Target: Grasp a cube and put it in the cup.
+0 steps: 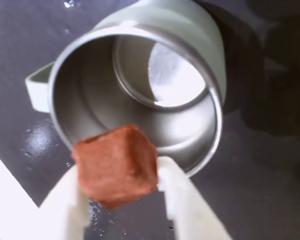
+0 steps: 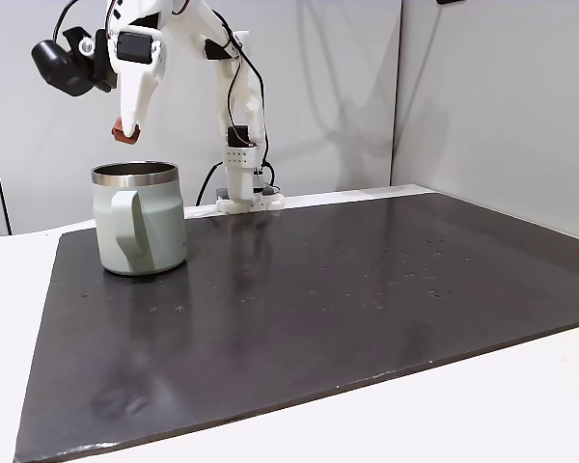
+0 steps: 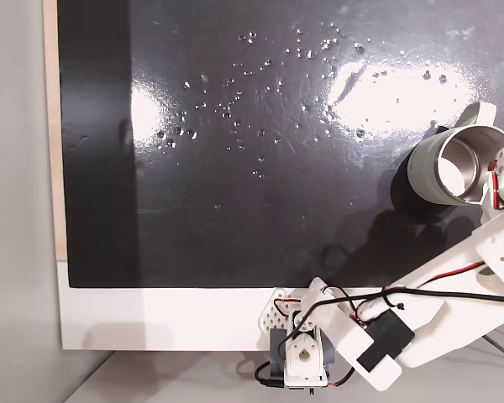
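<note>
I have the cube pinched in my end effector, carried above the cup, which stands at the far left of the dark surface in the side fixed view. Next I judge: centre over the rim, then release.

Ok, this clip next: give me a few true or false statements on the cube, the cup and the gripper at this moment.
1. The gripper holds the cube. True.
2. The cube already lies inside the cup. False: it hangs above the rim, still clamped.
3. The cup lies tipped on its side. False: it stands upright on the dark mat.
4. The cup's inside is bare steel with nothing in it. True.
</note>
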Available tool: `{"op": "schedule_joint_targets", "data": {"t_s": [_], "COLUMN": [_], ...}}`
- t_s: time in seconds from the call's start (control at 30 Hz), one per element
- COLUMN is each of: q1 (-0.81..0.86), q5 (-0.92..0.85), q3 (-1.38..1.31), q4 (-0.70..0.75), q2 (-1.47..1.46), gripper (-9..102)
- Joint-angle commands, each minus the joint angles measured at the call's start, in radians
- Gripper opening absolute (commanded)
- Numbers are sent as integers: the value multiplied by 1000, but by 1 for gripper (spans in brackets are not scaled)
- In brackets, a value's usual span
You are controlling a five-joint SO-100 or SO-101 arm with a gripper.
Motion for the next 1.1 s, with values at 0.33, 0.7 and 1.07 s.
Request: {"op": "schedule_joint_targets", "data": {"t_s": [0.33, 0.7, 1.07], "q1": [2, -2, -31], "q5": [-12, -9, -9], "q3": [0, -3, -28], "q4": [-14, 0, 29], "q2": [-14, -14, -9], "gripper": [8, 25, 25]}}
